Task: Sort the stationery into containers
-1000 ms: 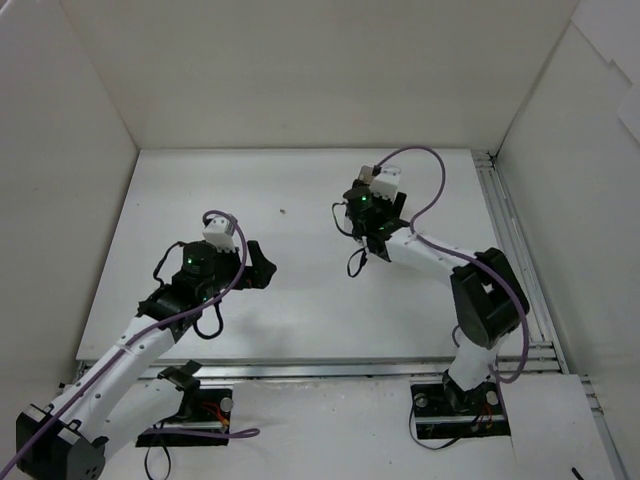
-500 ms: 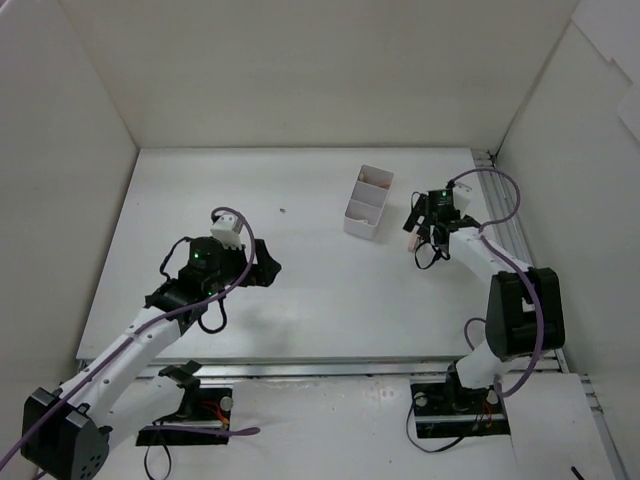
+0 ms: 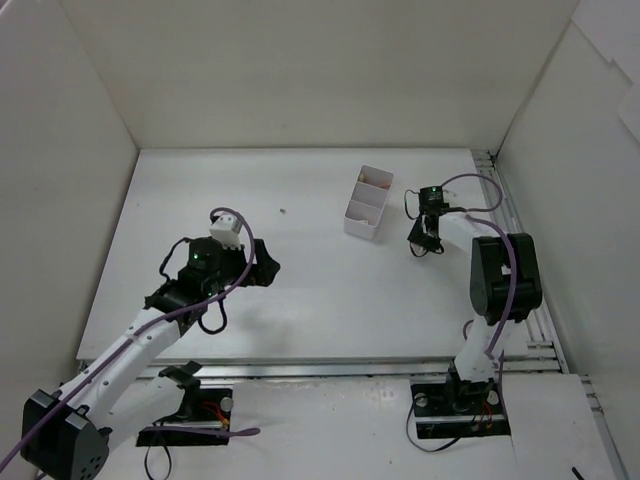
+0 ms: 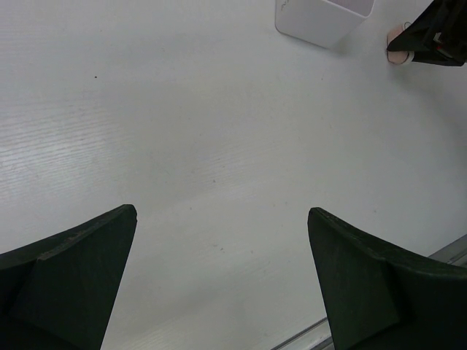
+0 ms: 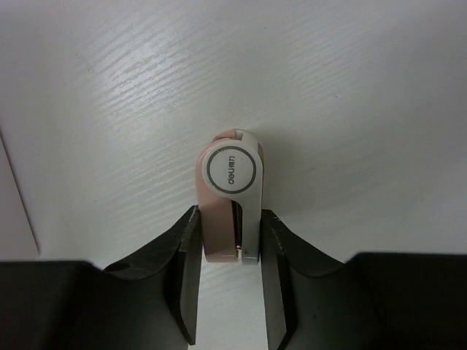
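Note:
The white divided box [image 3: 366, 203] stands on the table right of centre; its near end also shows in the left wrist view [image 4: 325, 16]. My right gripper [image 3: 424, 240] is just right of the box, low at the table, shut on a small pink-and-white piece [image 5: 230, 171] with a round "deli" label; the gripper [image 5: 230, 213] clamps its lower end. The left wrist view shows this piece [image 4: 398, 55] under the right gripper [image 4: 430, 40]. My left gripper [image 3: 262, 264] is open and empty over bare table, fingers wide apart [image 4: 222, 212]. No pens or erasers show.
A tiny dark speck [image 3: 283, 211] lies on the table left of the box. White walls enclose the table on three sides. A metal rail [image 3: 505, 230] runs along the right edge and another along the near edge [image 4: 452, 251].
My right arm swung from over the box to its right side and folded in, uncovering the box. The left arm shifted slightly and stays open.

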You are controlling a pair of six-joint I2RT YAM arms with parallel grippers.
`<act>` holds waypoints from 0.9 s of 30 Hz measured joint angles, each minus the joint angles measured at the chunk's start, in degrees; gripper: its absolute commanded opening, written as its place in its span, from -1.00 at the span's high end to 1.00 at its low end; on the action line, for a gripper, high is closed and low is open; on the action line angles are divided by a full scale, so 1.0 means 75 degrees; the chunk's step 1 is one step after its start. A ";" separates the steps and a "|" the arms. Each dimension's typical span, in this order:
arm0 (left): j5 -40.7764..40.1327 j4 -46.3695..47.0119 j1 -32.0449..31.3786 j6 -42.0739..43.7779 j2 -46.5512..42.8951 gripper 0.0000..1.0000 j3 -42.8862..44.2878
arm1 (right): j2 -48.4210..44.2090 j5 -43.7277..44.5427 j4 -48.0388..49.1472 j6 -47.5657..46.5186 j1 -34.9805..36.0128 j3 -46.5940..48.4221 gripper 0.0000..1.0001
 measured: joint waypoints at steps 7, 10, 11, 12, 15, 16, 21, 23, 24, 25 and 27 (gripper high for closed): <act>0.0050 0.0157 0.0000 0.0000 0.0128 -1.00 0.0000 | -0.0691 0.0609 -0.0248 -0.0370 0.0248 -0.0204 0.63; 0.0157 0.0283 0.0000 0.0012 0.0309 -0.99 0.0000 | -0.1419 0.0714 -0.0286 -0.1096 0.0699 -0.0239 0.63; 0.0210 0.0309 0.0003 0.0029 0.0379 -1.00 0.0000 | -0.1629 0.0688 -0.0242 -0.1349 0.0868 -0.0239 0.66; 0.0256 0.0341 0.0003 0.0047 0.0434 -0.99 0.0000 | -0.1839 0.0592 -0.0192 -0.1775 0.1105 -0.0239 0.66; 0.0329 0.0408 0.0000 0.0111 0.0498 -0.99 0.0000 | -0.2157 0.0093 -0.0117 -0.3095 0.1740 -0.0175 0.60; 0.0338 0.0417 0.0000 0.0128 0.0490 -1.00 0.0000 | -0.2159 -0.0102 -0.0122 -0.3564 0.1920 -0.0105 0.59; 0.0300 0.0350 0.0000 0.0192 0.0230 -1.00 -0.0006 | -0.1676 -0.0828 -0.0376 -0.5709 0.2713 0.0682 0.58; 0.0248 0.0344 0.0000 0.0195 0.0044 -0.99 -0.0029 | -0.1268 -0.0819 -0.0414 -0.6239 0.2833 0.1209 0.58; 0.0227 0.0344 0.0003 0.0195 -0.0073 -1.00 -0.0064 | -0.1075 -0.0778 -0.0411 -0.6452 0.2856 0.1445 0.58; 0.0198 0.0344 0.0000 0.0198 -0.0189 -0.99 -0.0119 | -0.0898 -0.0723 -0.0408 -0.6662 0.2871 0.1638 0.58; 0.0140 0.0335 0.0000 0.0198 -0.0341 -1.00 -0.0204 | -0.0650 -0.0595 -0.0411 -0.7006 0.2894 0.1862 0.57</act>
